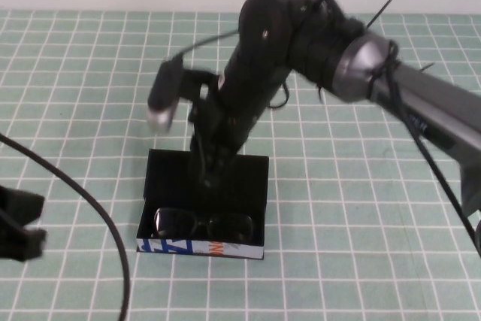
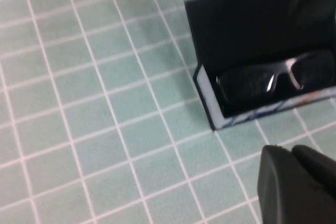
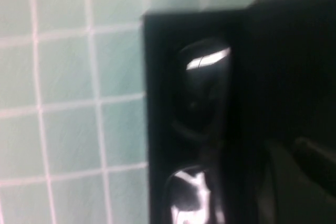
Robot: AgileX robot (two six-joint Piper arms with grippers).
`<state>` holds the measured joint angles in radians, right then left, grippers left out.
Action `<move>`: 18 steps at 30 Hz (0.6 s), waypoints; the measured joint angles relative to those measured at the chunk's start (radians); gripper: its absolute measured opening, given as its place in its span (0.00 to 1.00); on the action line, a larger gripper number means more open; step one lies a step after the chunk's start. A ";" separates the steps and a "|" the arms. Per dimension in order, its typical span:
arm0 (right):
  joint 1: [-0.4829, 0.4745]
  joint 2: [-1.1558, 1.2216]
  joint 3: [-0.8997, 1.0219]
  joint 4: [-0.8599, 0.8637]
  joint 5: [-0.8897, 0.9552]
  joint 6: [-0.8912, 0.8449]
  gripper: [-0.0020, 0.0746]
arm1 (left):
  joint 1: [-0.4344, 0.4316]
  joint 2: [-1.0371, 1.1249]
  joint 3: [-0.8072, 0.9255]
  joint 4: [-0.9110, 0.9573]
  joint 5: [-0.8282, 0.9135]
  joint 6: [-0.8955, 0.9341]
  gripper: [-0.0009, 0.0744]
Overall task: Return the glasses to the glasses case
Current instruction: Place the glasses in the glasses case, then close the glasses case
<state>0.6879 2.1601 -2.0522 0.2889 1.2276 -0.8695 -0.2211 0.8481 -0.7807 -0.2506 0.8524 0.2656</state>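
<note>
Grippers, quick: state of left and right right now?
Left gripper: parked at the table's left edge, holding nothing; shut.
Right gripper: above the open glasses case, glasses already inside; nearly shut; whether it is moving cannot be told.

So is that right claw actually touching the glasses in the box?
Cannot tell: in the high view the right gripper hangs over the glasses case, its dark tip merging with the lining behind the glasses.

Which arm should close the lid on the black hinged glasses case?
Right. The right gripper hangs over the open black hinged glasses case, black thick-framed glasses already inside; the left gripper sits off by the table's near-left edge.
</note>
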 joint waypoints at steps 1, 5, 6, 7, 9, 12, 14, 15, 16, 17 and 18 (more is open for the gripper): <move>-0.003 -0.002 -0.020 -0.003 0.000 0.032 0.05 | 0.000 0.008 0.022 -0.013 -0.018 0.015 0.01; -0.026 -0.001 -0.058 -0.008 -0.038 0.181 0.02 | 0.000 0.059 0.110 -0.140 -0.099 0.161 0.01; -0.034 -0.001 -0.059 -0.008 -0.050 0.233 0.02 | 0.000 0.078 0.132 -0.197 -0.117 0.231 0.01; -0.044 -0.001 -0.059 -0.008 -0.055 0.284 0.02 | 0.000 0.098 0.154 -0.259 -0.133 0.308 0.01; -0.063 -0.001 -0.059 -0.015 -0.053 0.349 0.01 | 0.000 0.145 0.189 -0.373 -0.149 0.449 0.01; -0.089 -0.001 -0.059 -0.020 -0.053 0.388 0.01 | 0.000 0.243 0.224 -0.557 -0.168 0.653 0.01; -0.107 -0.001 -0.059 -0.020 -0.060 0.397 0.01 | 0.000 0.304 0.229 -0.662 -0.179 0.747 0.01; -0.118 -0.001 -0.059 -0.020 -0.071 0.401 0.01 | 0.000 0.338 0.229 -0.718 -0.187 0.792 0.01; -0.130 -0.001 -0.059 -0.020 -0.084 0.412 0.01 | 0.000 0.371 0.229 -0.770 -0.195 0.835 0.01; -0.143 -0.001 -0.059 -0.020 -0.100 0.428 0.01 | 0.000 0.396 0.229 -0.809 -0.200 0.868 0.01; -0.156 -0.001 -0.059 -0.018 -0.118 0.452 0.01 | 0.000 0.429 0.229 -0.854 -0.206 0.906 0.01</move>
<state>0.5324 2.1587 -2.1108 0.2708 1.1100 -0.4176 -0.2211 1.2766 -0.5521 -1.1043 0.6469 1.1718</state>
